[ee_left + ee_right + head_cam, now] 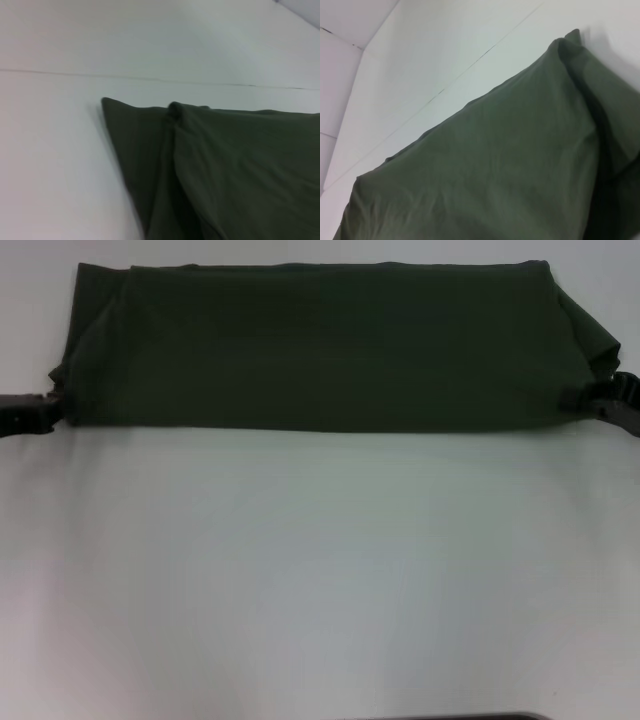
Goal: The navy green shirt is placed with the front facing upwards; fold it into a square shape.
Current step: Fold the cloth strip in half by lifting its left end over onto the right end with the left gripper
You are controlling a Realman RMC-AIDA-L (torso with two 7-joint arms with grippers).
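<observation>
Lying across the far part of the white table (320, 570), the shirt (320, 345) forms a wide dark green band, already doubled over so that only plain cloth shows, with no lettering in sight. Its near edge runs straight from side to side, and sleeve flaps poke out at both ends. The left gripper (45, 412) sits at the band's near left corner, touching the cloth edge; whether its fingers are pinching the fabric or just resting there I cannot tell. The right gripper (592, 400) sits at the near right corner in the same way, and its finger state is likewise unclear. Both wrist views show folded layers of cloth lying on the table, a thin seam line crossing the tabletop beyond.
</observation>
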